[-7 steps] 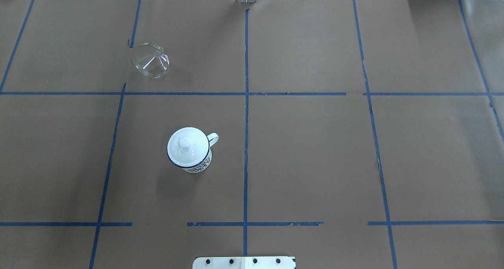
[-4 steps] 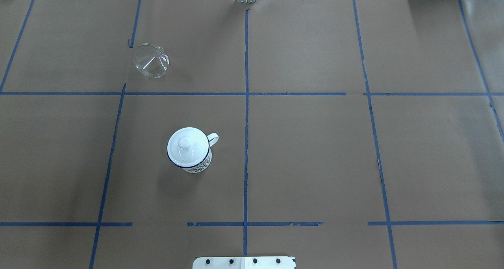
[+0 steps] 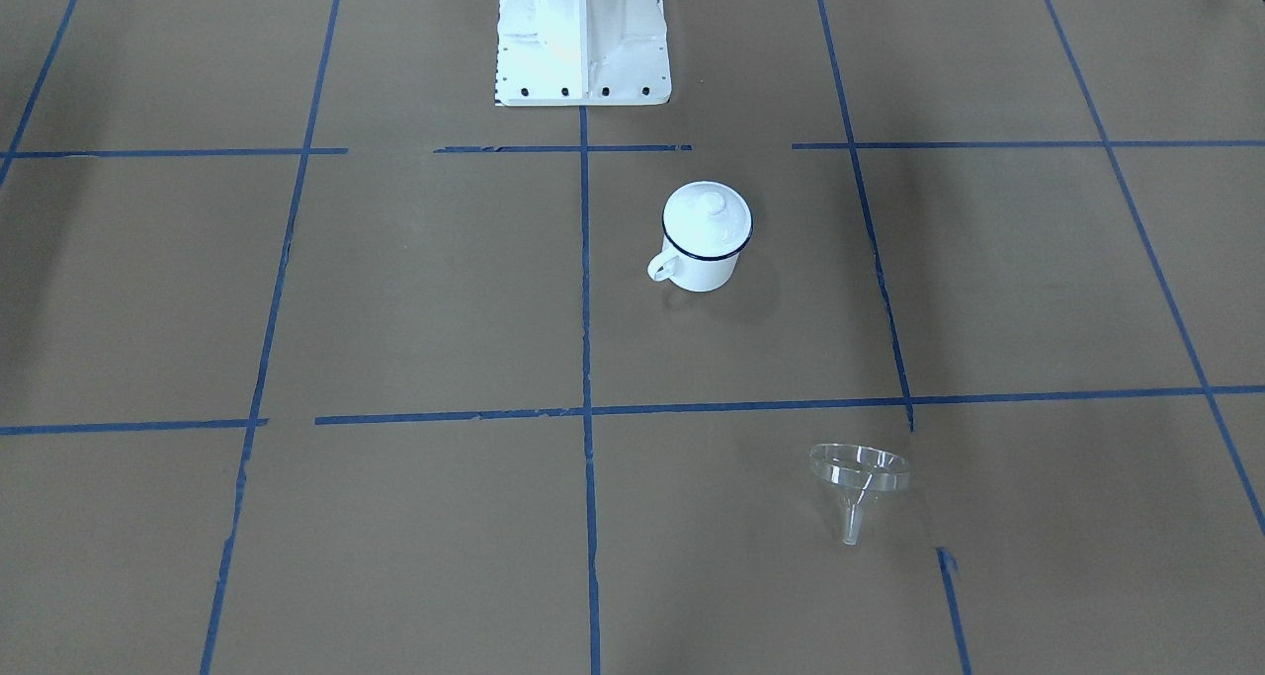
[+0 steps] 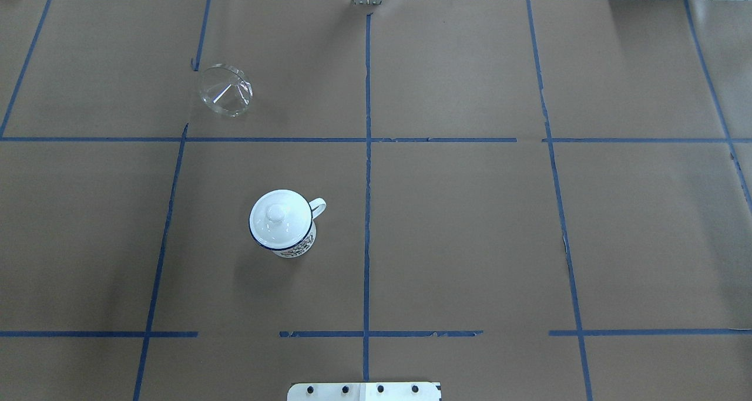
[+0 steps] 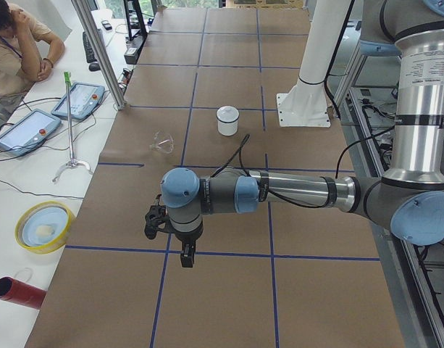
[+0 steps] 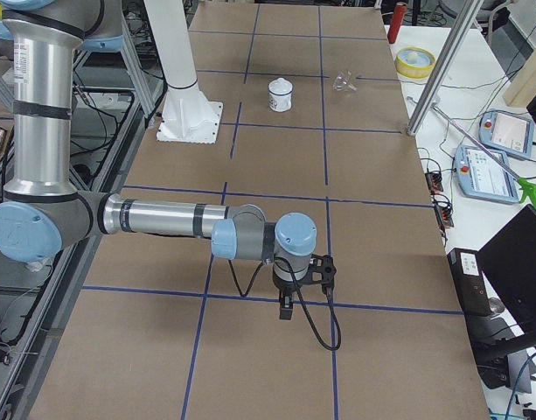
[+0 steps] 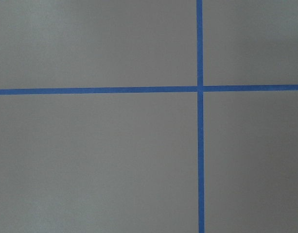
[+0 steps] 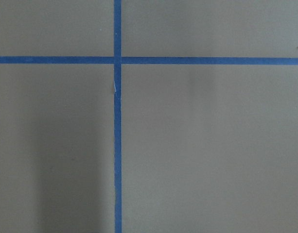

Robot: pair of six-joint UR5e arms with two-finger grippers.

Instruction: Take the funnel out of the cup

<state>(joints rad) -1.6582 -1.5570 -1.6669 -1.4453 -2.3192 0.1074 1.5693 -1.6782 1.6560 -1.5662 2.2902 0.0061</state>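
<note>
The clear plastic funnel (image 4: pixel 225 91) lies on its side on the brown paper, apart from the cup; it also shows in the front view (image 3: pixel 858 477). The white cup (image 4: pixel 296 243) with its dark blue rim stands upright nearer the robot, a white knobbed lid (image 4: pixel 276 216) resting on it. My left gripper (image 5: pixel 186 255) hangs over the table far out on my left side, away from both. My right gripper (image 6: pixel 286 308) hangs far out on my right side. I cannot tell whether either is open or shut. Both wrist views show only paper and blue tape.
The robot base plate (image 3: pixel 581 33) stands behind the cup. Blue tape lines grid the paper. A yellow bowl (image 5: pixel 43 226), teach pendants (image 5: pixel 82 99) and a metal post (image 5: pixel 98 51) stand off the far edge, where an operator (image 5: pixel 15 43) sits.
</note>
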